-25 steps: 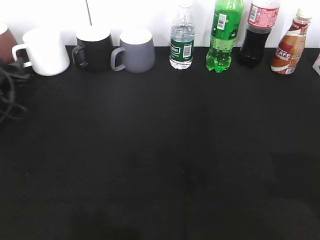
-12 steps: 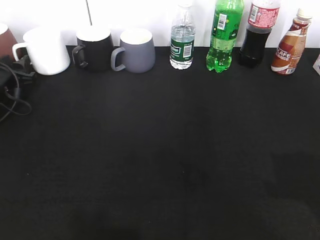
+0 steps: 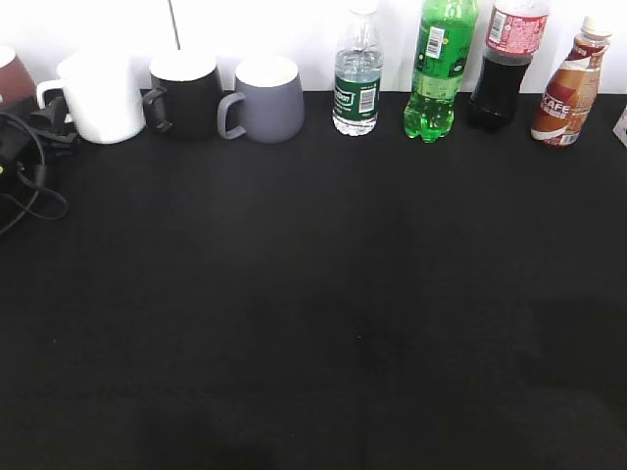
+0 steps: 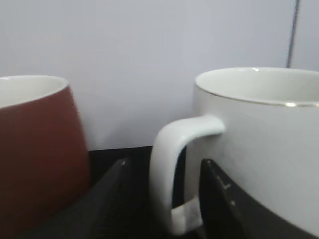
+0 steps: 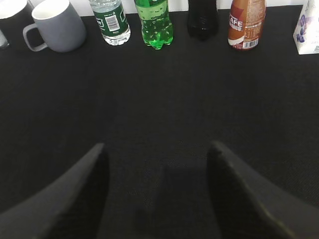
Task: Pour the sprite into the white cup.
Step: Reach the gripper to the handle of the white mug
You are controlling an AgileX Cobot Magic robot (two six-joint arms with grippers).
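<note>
We see a black table [image 3: 313,294] with a row of cups and bottles along its far edge, against a white wall. At about ten o'clock in the exterior view stands the white cup [image 3: 101,98], upright, with its loop handle turned left. The left gripper [image 4: 162,199] has its two dark fingers either side of that handle (one finger left of the loop, the other between loop and cup wall), closed and gripping it. A reddish-brown mug [image 4: 35,154] sits just left of the cup. To the cup's right come a black mug [image 3: 184,93] and a grey mug [image 3: 265,98]. At about one o'clock stands the sprite [image 3: 438,69], upright, between a water bottle [image 3: 357,73] and a cola bottle [image 3: 502,64]. The right gripper [image 5: 157,194] hangs wide open above bare table, well apart from the sprite.
</note>
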